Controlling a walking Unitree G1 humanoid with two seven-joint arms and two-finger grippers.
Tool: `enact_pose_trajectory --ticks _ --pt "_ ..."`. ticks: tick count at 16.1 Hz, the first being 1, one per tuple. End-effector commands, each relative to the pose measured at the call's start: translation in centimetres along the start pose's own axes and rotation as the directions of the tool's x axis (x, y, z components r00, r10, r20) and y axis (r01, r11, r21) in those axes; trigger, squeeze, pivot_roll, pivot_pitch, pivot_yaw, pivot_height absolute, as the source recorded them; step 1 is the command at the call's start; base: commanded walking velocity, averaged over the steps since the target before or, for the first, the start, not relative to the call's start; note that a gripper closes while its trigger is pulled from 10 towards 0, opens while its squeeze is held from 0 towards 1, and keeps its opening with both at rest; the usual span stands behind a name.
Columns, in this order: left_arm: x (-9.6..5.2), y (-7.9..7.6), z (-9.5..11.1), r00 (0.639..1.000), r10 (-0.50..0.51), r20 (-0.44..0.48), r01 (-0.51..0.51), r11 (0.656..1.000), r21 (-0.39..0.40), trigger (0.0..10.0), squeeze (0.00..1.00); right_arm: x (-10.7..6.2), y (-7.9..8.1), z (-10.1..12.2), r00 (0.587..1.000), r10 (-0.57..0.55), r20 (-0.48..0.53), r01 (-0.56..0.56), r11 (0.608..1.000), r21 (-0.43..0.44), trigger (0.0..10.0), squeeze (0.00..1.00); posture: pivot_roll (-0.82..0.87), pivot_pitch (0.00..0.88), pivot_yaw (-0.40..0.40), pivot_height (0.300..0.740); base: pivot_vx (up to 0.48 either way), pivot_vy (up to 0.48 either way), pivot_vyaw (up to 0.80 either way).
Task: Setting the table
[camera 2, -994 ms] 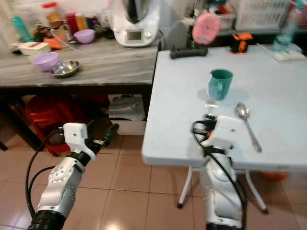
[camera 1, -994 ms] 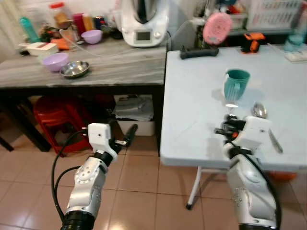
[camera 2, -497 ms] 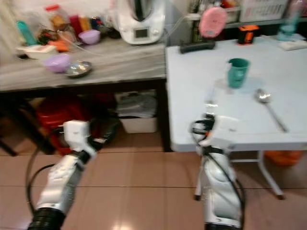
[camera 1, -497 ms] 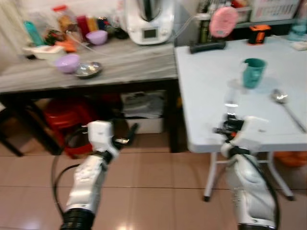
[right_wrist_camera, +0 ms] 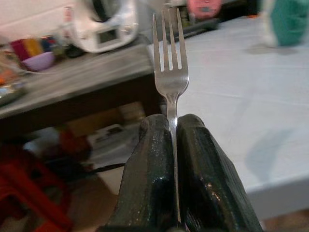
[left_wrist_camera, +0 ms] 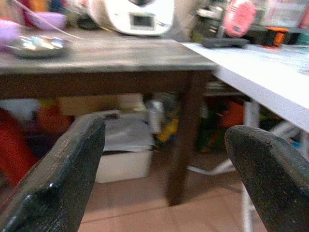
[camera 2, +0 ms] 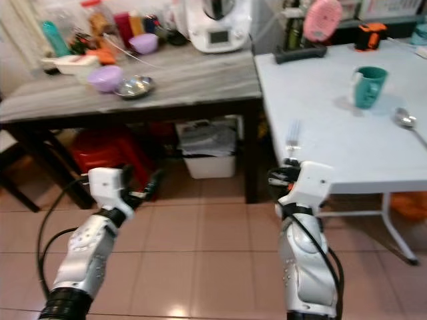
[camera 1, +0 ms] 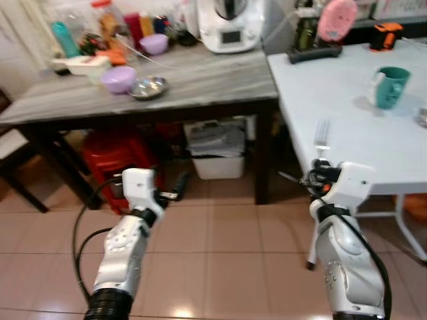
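My right gripper (right_wrist_camera: pixel 172 133) is shut on a silver fork (right_wrist_camera: pixel 168 58), held tines-up at the near left edge of the white table (camera 1: pixel 347 107); the fork (camera 1: pixel 321 137) sticks up above my right wrist. On that table stand a teal mug (camera 1: pixel 388 87) and a spoon (camera 2: pixel 404 120) to its right. My left gripper (left_wrist_camera: pixel 164 159) is open and holds nothing, just above table height over the tiled floor in front of the grey marbled side table (camera 1: pixel 200 77).
The side table carries a purple bowl (camera 1: pixel 118 78), a steel bowl (camera 1: pixel 148 86), a white kitchen machine (camera 1: pixel 230 27), bottles and jars. Under it sit a red stool (camera 1: pixel 110 150) and a white box (camera 1: pixel 215 157). A pink object (camera 1: pixel 337 12) and black bar (camera 1: pixel 313 53) lie at the white table's back.
The camera has swung left and pulled back, so both tables have shifted right in view. The right gripper still holds the fork upright; the left stays open, just above table height.
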State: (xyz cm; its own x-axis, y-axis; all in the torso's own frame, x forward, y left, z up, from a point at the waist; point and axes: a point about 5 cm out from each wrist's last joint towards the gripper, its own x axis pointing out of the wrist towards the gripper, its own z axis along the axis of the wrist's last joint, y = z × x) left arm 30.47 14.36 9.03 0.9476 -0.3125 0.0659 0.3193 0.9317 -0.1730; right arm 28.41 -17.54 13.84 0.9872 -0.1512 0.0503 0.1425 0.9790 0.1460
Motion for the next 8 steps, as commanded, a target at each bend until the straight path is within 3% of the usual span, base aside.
enact_pose_trajectory --ticks 1,8 --pt "0.1 -0.1 -0.1 1.0 0.012 -0.004 -0.012 1.0 0.014 10.0 0.0 -0.1 -0.5 0.4 1.0 -0.011 0.019 0.011 1.0 -0.006 10.0 0.0 -0.14 0.0 0.144 0.74 0.0 0.424 0.0" --pt "-1.1 2.4 0.3 0.985 0.168 0.035 -0.171 0.979 0.114 10.0 0.0 -0.9 -0.7 0.4 0.999 0.029 0.046 -0.026 0.997 -0.074 10.0 0.0 -0.14 0.0 0.143 0.74 0.0 0.419 0.0"
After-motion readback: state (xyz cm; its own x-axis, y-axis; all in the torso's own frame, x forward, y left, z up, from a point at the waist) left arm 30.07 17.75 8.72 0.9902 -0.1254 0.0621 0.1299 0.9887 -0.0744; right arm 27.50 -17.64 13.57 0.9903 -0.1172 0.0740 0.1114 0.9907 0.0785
